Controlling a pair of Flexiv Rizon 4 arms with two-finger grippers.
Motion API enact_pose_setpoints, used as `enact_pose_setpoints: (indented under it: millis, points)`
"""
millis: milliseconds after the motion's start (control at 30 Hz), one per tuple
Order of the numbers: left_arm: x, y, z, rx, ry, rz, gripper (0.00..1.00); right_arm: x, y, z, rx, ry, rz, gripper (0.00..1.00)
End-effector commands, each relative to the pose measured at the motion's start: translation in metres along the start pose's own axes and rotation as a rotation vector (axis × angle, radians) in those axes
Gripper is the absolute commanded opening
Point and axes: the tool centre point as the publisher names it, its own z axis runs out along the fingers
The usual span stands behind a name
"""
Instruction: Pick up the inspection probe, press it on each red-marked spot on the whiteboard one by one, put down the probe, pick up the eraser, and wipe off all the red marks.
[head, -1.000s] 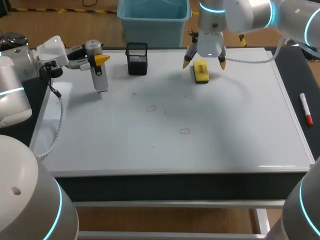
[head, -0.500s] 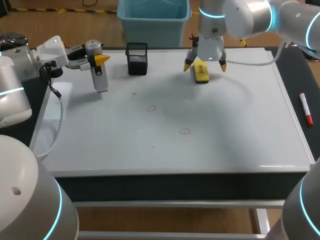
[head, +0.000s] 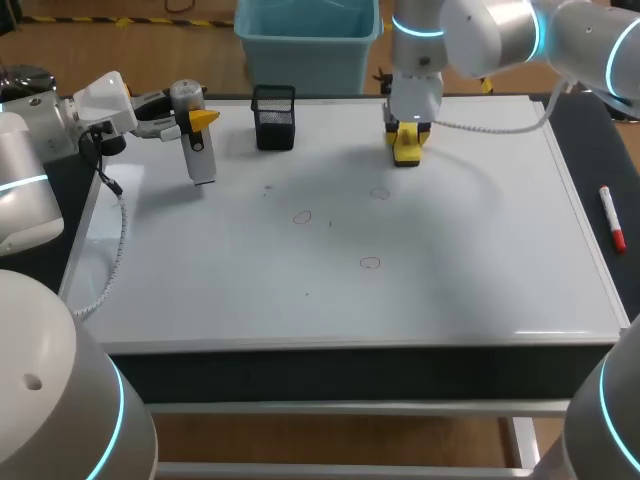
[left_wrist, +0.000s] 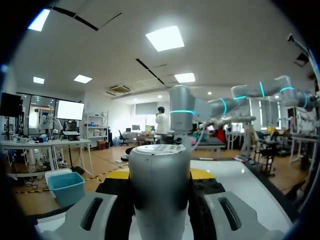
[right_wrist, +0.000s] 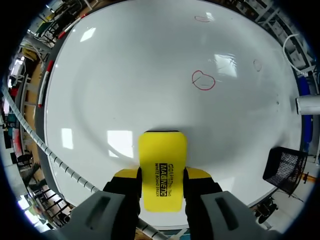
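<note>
Eraser (head: 405, 150), yellow, lies on the whiteboard (head: 470, 270) in the upper middle of the frame, and the right claw (head: 407, 138) is closed on its two long sides. At upper left, the left claw (head: 192, 118) grips the inspection probe (head: 201, 158) upright over the board's corner. A black mesh basket (head: 274, 118) stands between them. Three red marks (head: 302, 216) sit lower, near the centre. A red marker (head: 611, 217) lies on the tabletop (head: 628, 265) at right.
</note>
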Motion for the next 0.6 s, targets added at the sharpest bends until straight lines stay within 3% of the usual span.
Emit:
enact_pose_setpoints:
  millis: [33, 367, 600]
  points:
    - [0.0, 0.0, 0.0, 0.003, 0.0, 0.002, 0.0, 0.001, 0.0, -0.003, 0.0, 0.007, 0.0, 0.0]
    - [0.0, 0.0, 0.0, 0.003, 0.0, 0.002, 0.0, 0.007, 0.0, -0.008, -0.017, 0.011, 0.025, 0.0]
    - [0.0, 0.0, 0.0, 0.003, 0.0, 0.002, 0.0, 0.033, -0.004, -0.019, -0.023, 0.016, 0.071, 0.0]
